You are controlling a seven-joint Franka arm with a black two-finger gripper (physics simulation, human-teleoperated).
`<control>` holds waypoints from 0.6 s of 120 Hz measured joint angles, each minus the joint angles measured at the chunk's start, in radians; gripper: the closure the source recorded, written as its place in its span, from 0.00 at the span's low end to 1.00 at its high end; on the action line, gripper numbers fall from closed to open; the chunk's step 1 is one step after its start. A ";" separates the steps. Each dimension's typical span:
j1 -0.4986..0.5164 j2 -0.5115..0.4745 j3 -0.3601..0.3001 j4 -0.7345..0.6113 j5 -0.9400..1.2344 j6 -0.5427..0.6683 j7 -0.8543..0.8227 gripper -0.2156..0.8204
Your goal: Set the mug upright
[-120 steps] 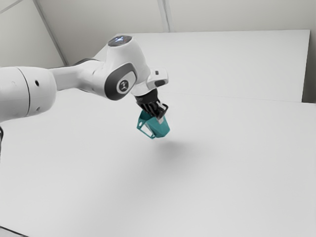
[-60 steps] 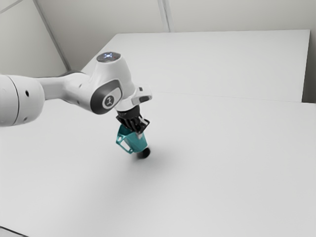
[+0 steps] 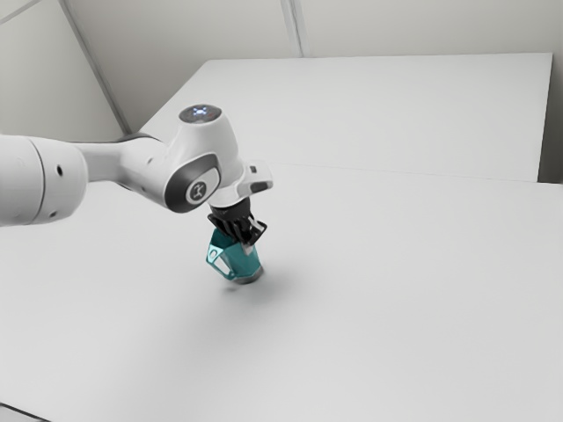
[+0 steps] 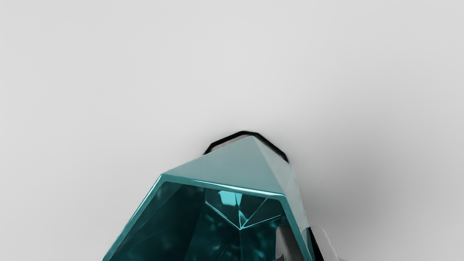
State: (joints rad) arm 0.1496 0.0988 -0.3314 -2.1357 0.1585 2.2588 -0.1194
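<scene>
A white robot arm [image 3: 145, 171] reaches in from the exterior view's left. Its black gripper [image 3: 247, 243] is clamped on the wall of a teal, faceted mug [image 3: 242, 260], one finger inside and one outside. The mug is nearly upright, its dark base at the white bench [image 3: 369, 308].

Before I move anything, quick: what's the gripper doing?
Gripper: closed on the teal mug, pinching its wall, one finger inside, one outside.

Claw [image 3: 246, 246] gripping teal mug [image 3: 236, 261], grey base [image 3: 250, 278] down.
</scene>
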 joint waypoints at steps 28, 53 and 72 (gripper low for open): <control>0.004 0.005 0.000 0.000 0.000 0.002 -0.006 0.87; 0.013 -0.017 -0.001 0.000 0.001 -0.004 0.001 0.47; 0.015 -0.114 -0.007 0.009 -0.004 -0.057 0.004 0.33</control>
State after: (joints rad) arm 0.1641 -0.0148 -0.3383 -2.1272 0.1546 2.2018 -0.1152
